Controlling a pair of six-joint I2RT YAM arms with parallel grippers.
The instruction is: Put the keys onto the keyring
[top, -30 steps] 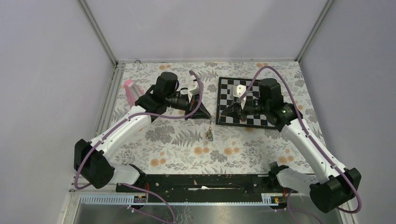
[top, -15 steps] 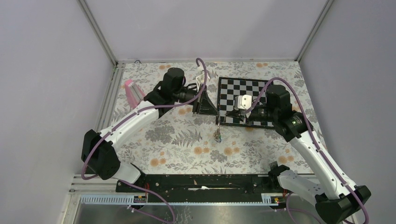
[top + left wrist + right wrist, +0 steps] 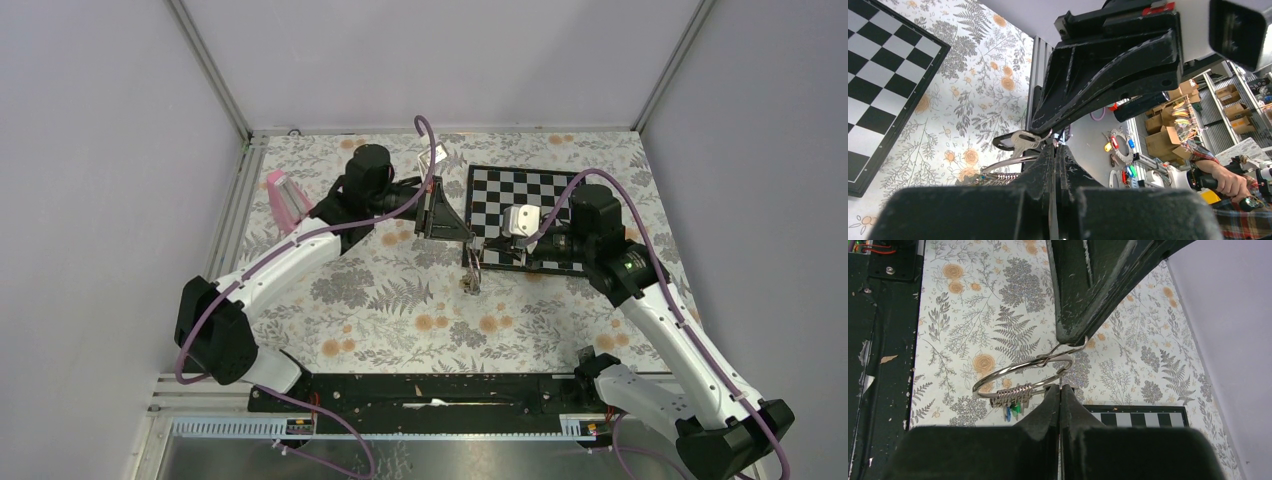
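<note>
The keyring (image 3: 470, 276) hangs between both gripper tips at the near left corner of the chessboard. In the right wrist view it is a silver wire loop (image 3: 1018, 369) with a stack of small rings (image 3: 1010, 394) and blue and green tags below. My right gripper (image 3: 1060, 388) is shut on the loop's wire. My left gripper (image 3: 1055, 148) is shut too, with the wire (image 3: 1008, 162) running into its fingers. A silver key (image 3: 1022, 141) over a black oval head lies beside the left fingertips; I cannot tell if it is held. In the top view both tips meet, left (image 3: 462, 237), right (image 3: 482, 250).
A black-and-white chessboard (image 3: 520, 200) lies at the back right on the floral cloth. A pink object (image 3: 283, 197) stands at the left edge. A black rail (image 3: 430, 390) runs along the near edge between the arm bases. Grey walls close in three sides.
The left gripper has swung right toward the chessboard corner, and the right gripper has barely moved. The keyring has moved right and a little farther away with the left gripper.
</note>
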